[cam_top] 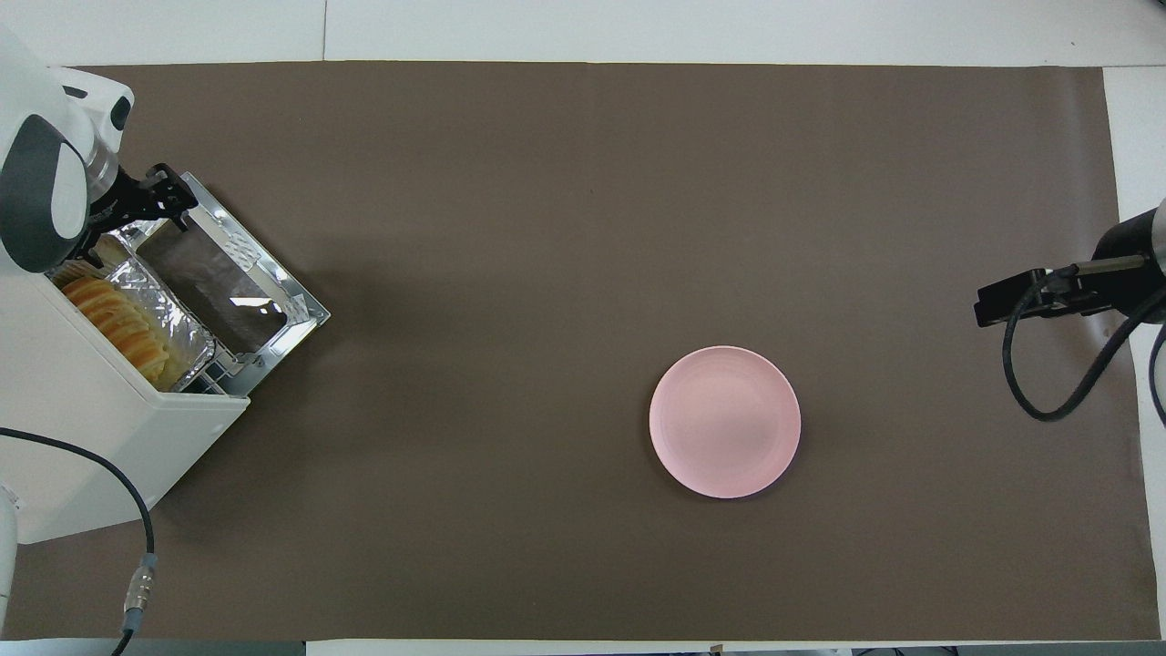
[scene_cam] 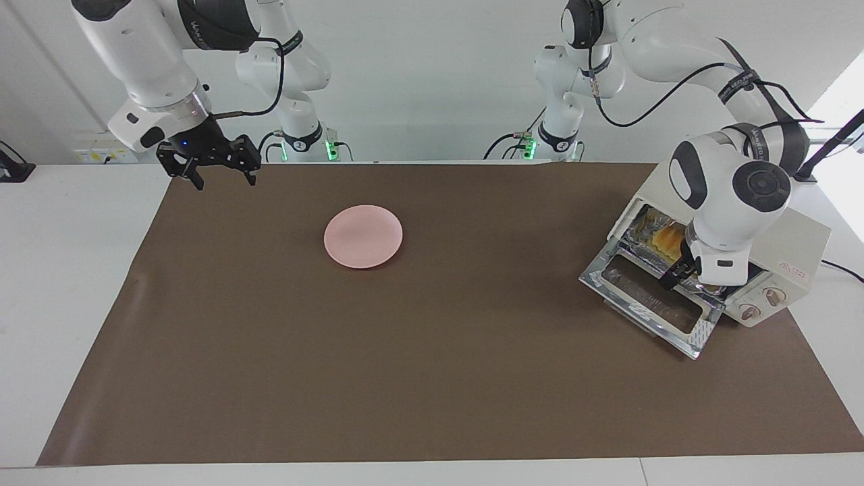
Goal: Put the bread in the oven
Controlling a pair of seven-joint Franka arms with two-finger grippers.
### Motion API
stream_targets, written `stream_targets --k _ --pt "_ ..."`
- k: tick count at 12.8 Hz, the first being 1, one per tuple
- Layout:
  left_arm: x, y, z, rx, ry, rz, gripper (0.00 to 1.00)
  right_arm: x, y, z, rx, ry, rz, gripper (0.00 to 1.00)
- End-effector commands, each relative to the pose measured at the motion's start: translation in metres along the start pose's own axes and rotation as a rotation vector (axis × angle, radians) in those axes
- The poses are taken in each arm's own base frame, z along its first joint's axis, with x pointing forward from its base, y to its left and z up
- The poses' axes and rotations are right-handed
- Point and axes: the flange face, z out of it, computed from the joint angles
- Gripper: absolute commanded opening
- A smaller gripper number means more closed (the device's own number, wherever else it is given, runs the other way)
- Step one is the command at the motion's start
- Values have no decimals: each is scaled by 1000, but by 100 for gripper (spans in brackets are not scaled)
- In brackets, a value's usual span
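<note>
Golden ridged bread loaf (cam_top: 118, 321): on crinkled foil tray (cam_top: 187, 319) inside cream-white toaster oven (scene_cam: 790, 253), left arm's table end, glass door (scene_cam: 651, 304) down.
Left gripper (cam_top: 150, 196): at door's corner; open, empty.
Right gripper (scene_cam: 216, 165): open, empty, waiting.
Risk: withdrawal may snag tray or door.

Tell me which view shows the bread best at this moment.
The overhead view. There the bread lies exposed on the foil tray in the mouth of the oven, ridges plain along its length. In the facing view the left arm's wrist covers most of it; only a golden sliver shows above the open door.
</note>
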Motion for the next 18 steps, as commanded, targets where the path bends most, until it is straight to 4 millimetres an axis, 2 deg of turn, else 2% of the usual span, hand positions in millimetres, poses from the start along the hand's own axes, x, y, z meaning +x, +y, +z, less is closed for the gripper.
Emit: stream_targets --k 1,4,7,9,10,12,14,16,18 --pt "-14 -8 -37 -56 2 65 100 -7 2 -1 -12 -5 -6 100" --pt "-39 -28 -67 -75 -71 367 100 -8 2 -1 -12 -7 -6 100" --pt "-65 -60 -102 -137 -105 544 100 -7 2 -1 -12 -7 -6 100" --pt "-86 -73 -123 -166 -143 612 100 -7 2 -1 -12 -5 -6 100" --pt "-91 -74 -123 -169 -166 621 100 -7 2 -1 -12 -5 -6 100" --pt "-108 -75 -139 -187 -171 651 100 -7 2 -1 -12 -5 -6 100" --pt "-110 -69 -141 -190 -157 668 100 -7 1 -1 -12 -5 -6 100" --pt "-120 -76 -155 -194 -139 669 100 -7 2 -1 -12 -5 -5 100" --pt "-121 -74 -151 -195 -135 671 100 -7 1 -1 -12 -5 -6 100"
